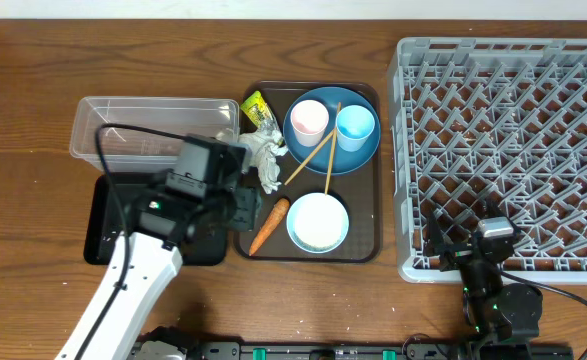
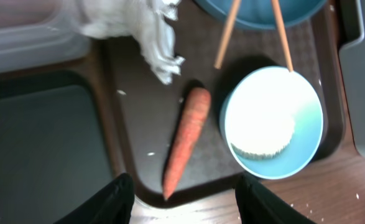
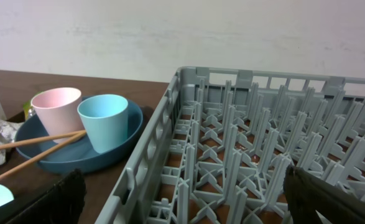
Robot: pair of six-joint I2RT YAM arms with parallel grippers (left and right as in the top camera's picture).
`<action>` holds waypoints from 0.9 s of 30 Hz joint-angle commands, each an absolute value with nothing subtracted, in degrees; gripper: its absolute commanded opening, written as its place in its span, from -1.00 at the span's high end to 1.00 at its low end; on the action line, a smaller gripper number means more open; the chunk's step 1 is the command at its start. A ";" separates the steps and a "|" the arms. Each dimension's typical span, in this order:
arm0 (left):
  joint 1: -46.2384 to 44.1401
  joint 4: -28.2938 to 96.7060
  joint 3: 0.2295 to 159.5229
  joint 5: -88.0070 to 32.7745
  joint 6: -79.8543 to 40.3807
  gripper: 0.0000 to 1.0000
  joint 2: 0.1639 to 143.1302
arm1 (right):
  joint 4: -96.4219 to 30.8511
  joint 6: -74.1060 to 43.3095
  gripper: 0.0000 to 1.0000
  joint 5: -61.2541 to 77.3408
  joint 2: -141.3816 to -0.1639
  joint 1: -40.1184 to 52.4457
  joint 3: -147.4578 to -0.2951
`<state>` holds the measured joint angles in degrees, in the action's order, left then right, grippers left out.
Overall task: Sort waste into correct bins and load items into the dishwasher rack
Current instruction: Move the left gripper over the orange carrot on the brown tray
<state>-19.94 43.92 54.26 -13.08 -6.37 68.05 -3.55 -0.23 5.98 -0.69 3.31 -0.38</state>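
Observation:
The orange carrot lies on the brown tray beside the white bowl. My left gripper is open and empty; in the left wrist view its fingers straddle the lower tip of the carrot from above. The crumpled tissue and the yellow-green wrapper lie at the tray's left edge. The pink cup, light-blue cup and chopsticks rest on the blue plate. My right gripper is open and empty over the near left corner of the grey rack.
The clear tub and the black tray lie left of the brown tray, partly under my left arm. A few white grains lie on the brown tray. The bowl holds a white patch.

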 commanded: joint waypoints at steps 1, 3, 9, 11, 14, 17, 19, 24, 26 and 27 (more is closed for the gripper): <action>-22.20 41.25 52.16 -11.79 -6.63 -0.13 68.49 | -3.66 -0.60 -0.99 6.44 -0.38 3.40 -0.30; -22.57 39.33 51.99 -11.66 -5.39 -0.29 68.49 | -3.68 -0.60 -0.98 6.44 -0.38 3.40 -0.30; -21.93 36.03 52.29 -9.45 -5.08 -0.96 67.83 | -3.68 -0.60 -0.98 6.44 -0.38 3.40 -0.32; -21.96 35.97 52.23 -9.47 -4.91 -0.77 67.99 | -3.68 -0.60 -0.99 6.44 -0.38 3.40 -0.30; -21.98 36.38 51.40 -9.72 -4.95 -0.14 68.73 | -3.66 -0.60 -0.99 6.44 -0.38 3.40 -0.32; -22.65 36.40 49.91 -9.80 -4.95 -0.11 69.95 | -3.68 -0.60 -0.98 6.44 -0.38 3.40 -0.30; -23.20 36.34 49.06 -9.78 -4.95 -0.11 70.96 | -3.66 -0.60 -0.98 6.44 -0.38 3.40 -0.30; -23.86 34.35 47.62 -9.72 -4.93 -0.10 74.32 | -3.66 -0.60 -0.98 6.44 -0.38 3.40 -0.32; -23.86 32.82 47.00 -9.74 -4.93 -0.10 76.03 | -3.68 -0.60 -0.99 6.44 -0.38 3.40 -0.30; -23.86 32.40 46.98 -9.74 -4.93 -0.10 77.12 | -3.66 -0.60 -0.99 6.44 -0.38 3.40 -0.30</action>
